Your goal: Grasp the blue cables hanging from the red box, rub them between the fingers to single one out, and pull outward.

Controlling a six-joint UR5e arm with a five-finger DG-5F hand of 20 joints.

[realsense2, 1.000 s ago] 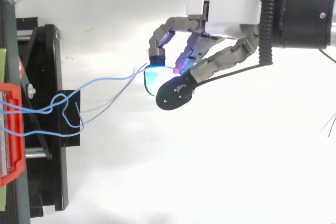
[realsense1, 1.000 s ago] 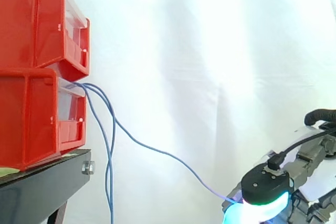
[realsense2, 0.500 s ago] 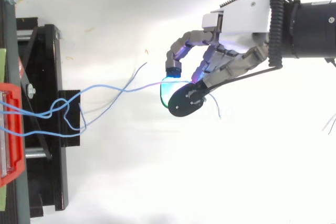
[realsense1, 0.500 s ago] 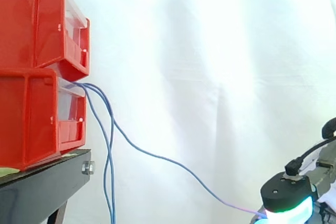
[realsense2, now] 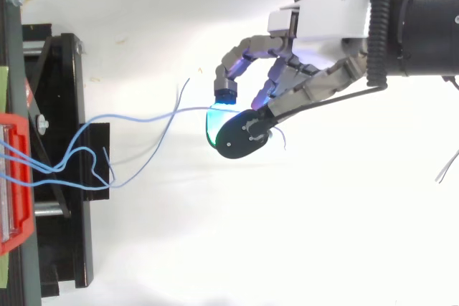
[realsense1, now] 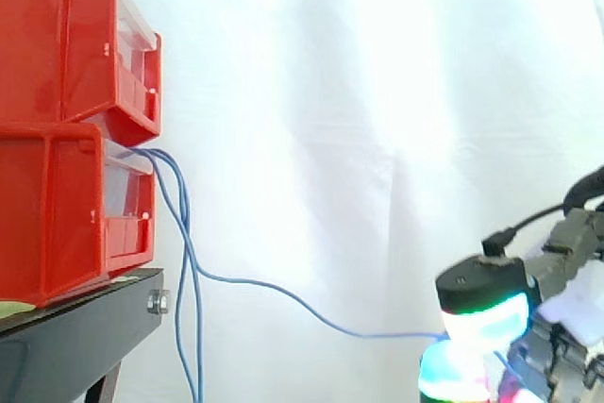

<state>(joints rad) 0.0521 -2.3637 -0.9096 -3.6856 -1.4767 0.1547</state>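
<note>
Thin blue cables (realsense1: pixel 186 261) come out of the lower red bin (realsense1: pixel 57 205) and hang down past the black stand (realsense1: pixel 85 327). One blue cable (realsense1: pixel 311 313) runs sideways from the bin to my hand (realsense1: pixel 486 313) at the lower right of the side view. In the top view my hand (realsense2: pixel 287 98) has its fingers curled, with the glowing pads pinched on that cable (realsense2: pixel 143 115). The other cables (realsense2: pixel 79 166) loop loosely near the stand, and a short loose end (realsense2: pixel 178 94) sticks up beside the held cable.
A second red bin (realsense1: pixel 66 40) is stacked on the lower one. A white curtain (realsense1: pixel 377 92) hangs behind the work. The stand's frame (realsense2: pixel 61 170) lies at the left edge of the top view.
My hand has come back toward the bins and risen in the side view. The held cable now runs nearly level into the pads instead of sloping down to them.
</note>
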